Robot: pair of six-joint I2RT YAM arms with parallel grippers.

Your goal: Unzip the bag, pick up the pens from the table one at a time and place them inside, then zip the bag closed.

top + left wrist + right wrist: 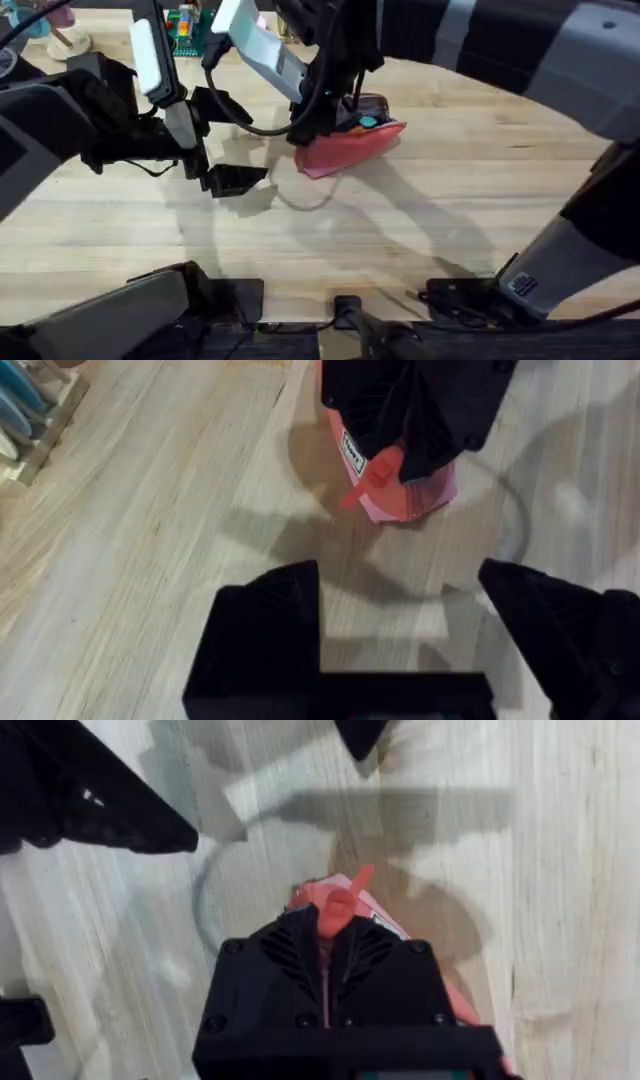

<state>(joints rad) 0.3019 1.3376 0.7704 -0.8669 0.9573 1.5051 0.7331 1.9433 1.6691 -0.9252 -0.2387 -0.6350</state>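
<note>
Overhead, the pink bag [345, 148] is pinched by the right end effector [318, 128] – the left end effector [222, 180] is held spread just left of it, above the counter [400, 230].

A wooden rack [35, 420] with upright blue and white plates stands nearby.

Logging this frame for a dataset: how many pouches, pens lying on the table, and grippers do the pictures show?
Pouches: 1, the pink bag
Pens lying on the table: 0
Grippers: 2, the left gripper open near the bag, the right gripper shut on the bag
Total: 3
</note>
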